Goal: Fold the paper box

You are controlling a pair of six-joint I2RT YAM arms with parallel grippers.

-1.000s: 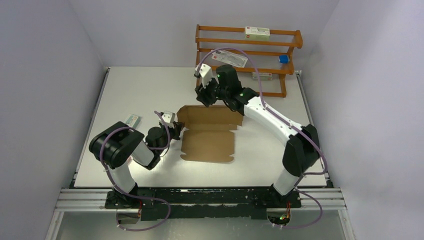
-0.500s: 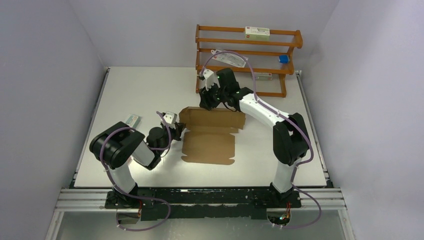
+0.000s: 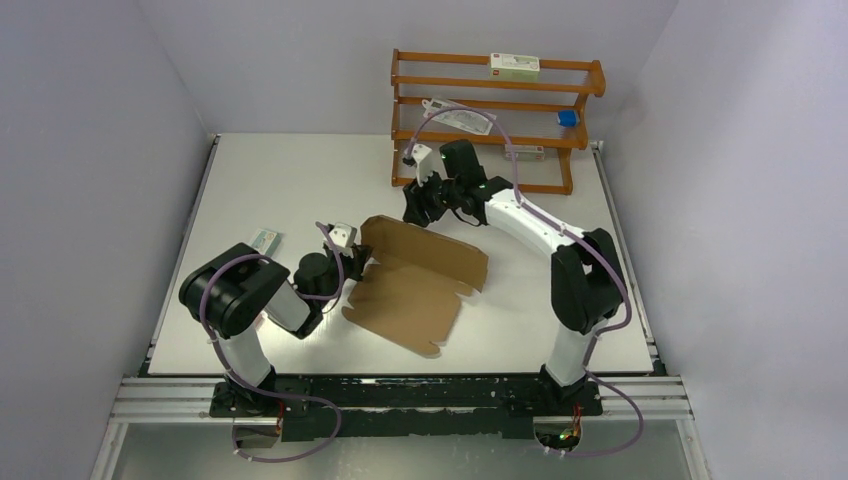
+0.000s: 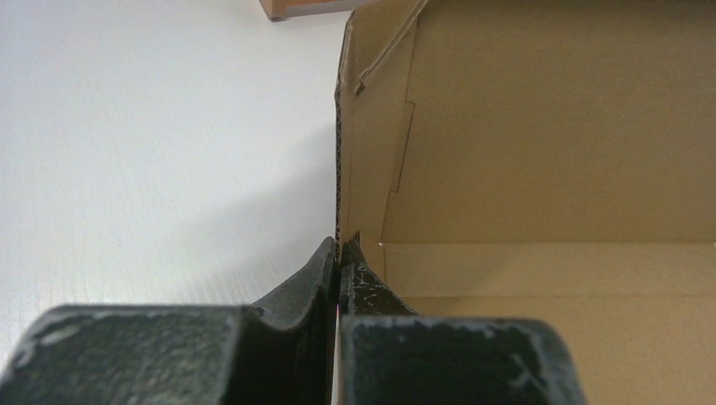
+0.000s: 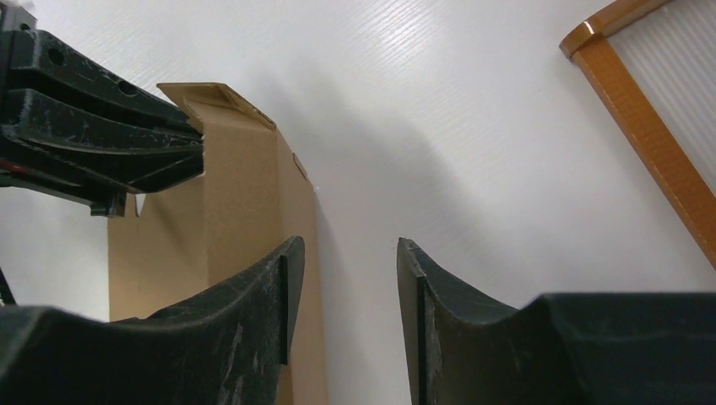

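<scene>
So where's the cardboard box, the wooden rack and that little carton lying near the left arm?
paper box (image 3: pixel 405 305): top view, flat lower panel.
wooden rack (image 3: pixel 445 58): top view, top rail.
small carton (image 3: pixel 265 240): top view, its middle.

bench (image 3: pixel 280 180): white and flat, enclosed by walls on three sides.
paper box (image 3: pixel 412 295): brown cardboard, laid open near the middle, skewed to the bench edges.
small carton (image 3: pixel 265 240): laid flat at the left.
wooden rack (image 3: pixel 497 120): stood at the far right.
</scene>
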